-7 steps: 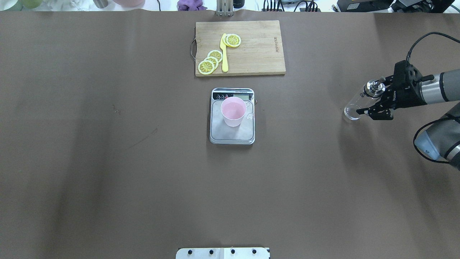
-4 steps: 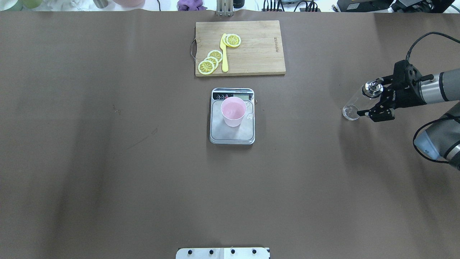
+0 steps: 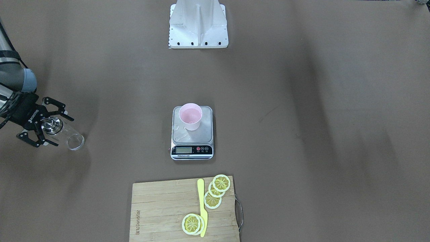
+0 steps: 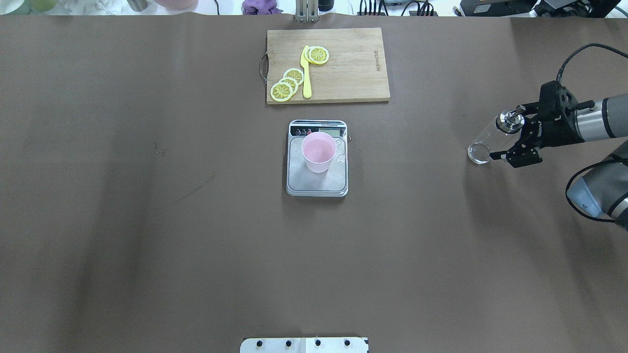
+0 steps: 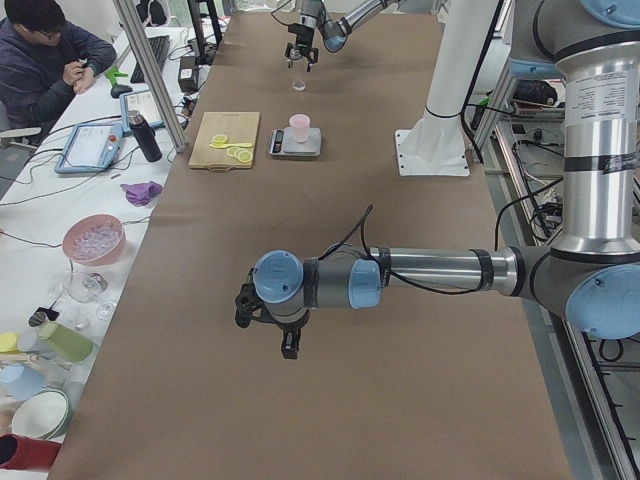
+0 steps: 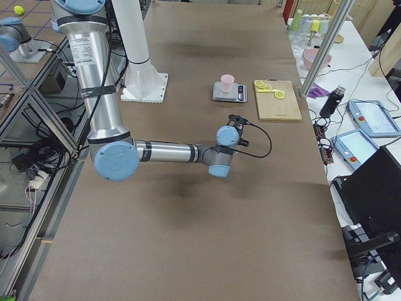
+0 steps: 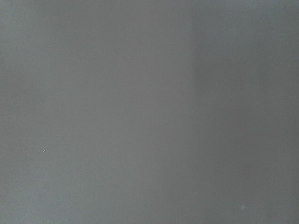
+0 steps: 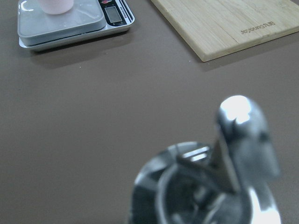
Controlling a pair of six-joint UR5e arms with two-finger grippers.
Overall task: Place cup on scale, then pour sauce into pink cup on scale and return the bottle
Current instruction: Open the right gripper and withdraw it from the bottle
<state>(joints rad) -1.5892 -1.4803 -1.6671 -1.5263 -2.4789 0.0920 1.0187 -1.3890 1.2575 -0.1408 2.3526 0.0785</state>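
mat: one big brown sheet covered the whole tabletop, with a few scuffs and soft creases. The robot's white mounting plate sat at its own edge.
room: the bench past the far edge was pretty cluttered. An operator sat there looking down, next to a tablet-style screen, a dark flask, a purple rag and a pink bowl.
scale: sat mid-table with its display strip facing away from the robot.
cup: stood upright on the scale's steel platform, around the middle.
cutting board: a wooden one just beyond the scale, with lemon slices and a yellow knife lying on it.
bottle: stood upright on the mat way over on the robot's right, well apart from the scale, metal end up.
right gripper: fingers were spread wide on either side of the bottle's top and weren't pinching it, far as I could see.
left gripper: hung over bare mat, far from everything else. Only the side camera caught it, but the fingers were apart. Its wrist cam showed nothing but mat.
vs half a second before: the right gripper had backed off a touch toward the table's right edge. The bottle, cup and scale hadn't budged.
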